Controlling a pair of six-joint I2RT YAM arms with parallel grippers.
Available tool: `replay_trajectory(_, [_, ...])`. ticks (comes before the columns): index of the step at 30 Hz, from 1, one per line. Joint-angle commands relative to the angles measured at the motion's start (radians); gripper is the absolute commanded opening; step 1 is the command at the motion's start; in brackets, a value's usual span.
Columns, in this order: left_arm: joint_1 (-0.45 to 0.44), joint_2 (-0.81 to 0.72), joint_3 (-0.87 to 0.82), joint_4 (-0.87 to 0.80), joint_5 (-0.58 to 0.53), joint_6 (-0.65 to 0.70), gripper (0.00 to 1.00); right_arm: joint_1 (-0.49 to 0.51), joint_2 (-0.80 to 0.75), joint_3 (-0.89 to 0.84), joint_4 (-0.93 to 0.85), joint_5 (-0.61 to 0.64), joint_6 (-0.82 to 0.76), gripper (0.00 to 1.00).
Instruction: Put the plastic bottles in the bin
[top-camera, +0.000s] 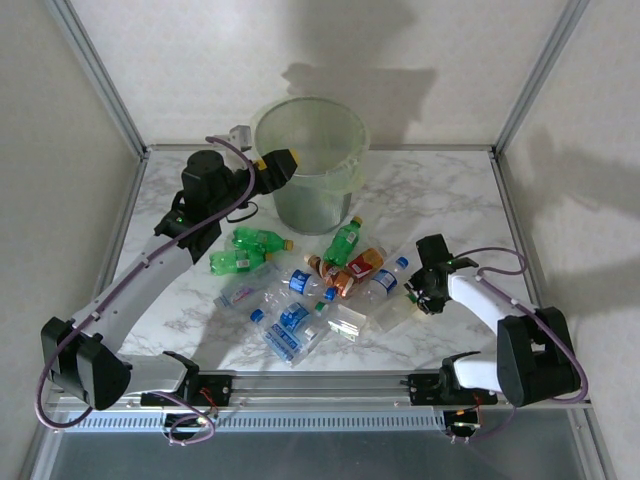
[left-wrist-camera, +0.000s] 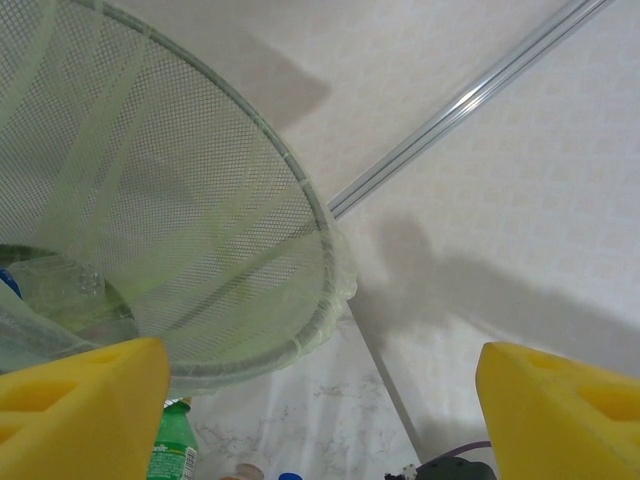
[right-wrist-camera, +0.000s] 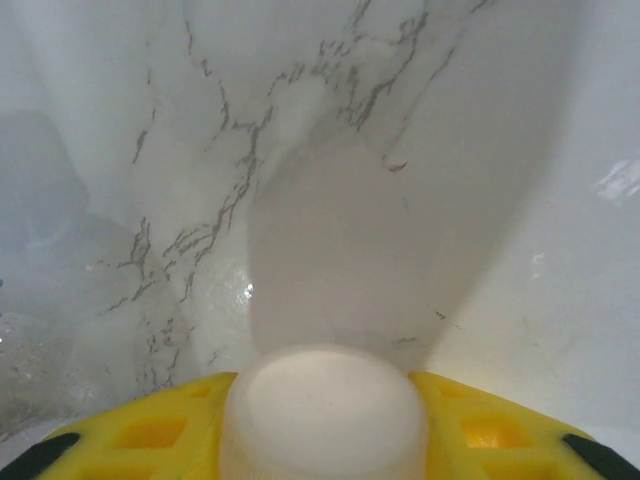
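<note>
No wording could be read anywhere. The blue, green and red-orange labels on the plastic bottles (top-camera: 296, 318) were too small to make out, and the white print on the green bottle (left-wrist-camera: 172, 450), at seven o'clock in the left wrist view, was blurred.

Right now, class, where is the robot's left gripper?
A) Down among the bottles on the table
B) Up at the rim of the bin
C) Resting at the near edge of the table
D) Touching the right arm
B: in the top view the left gripper is at the rim of the bin, away from the bottles lying on the table, and its wrist view looks into the bin past its wide-apart fingers.
</note>
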Motion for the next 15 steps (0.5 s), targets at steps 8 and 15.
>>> replay_trajectory(8, [-0.006,0.005,0.035,0.042,0.066,-0.043,0.81,-0.009,-0.182,0.217,-0.134,0.135,-0.103,0.25])
replay_trajectory(15, [0.002,-0.006,0.064,0.134,0.168,-0.139,0.85,-0.009,-0.348,0.345,0.153,0.024,-0.286,0.24])
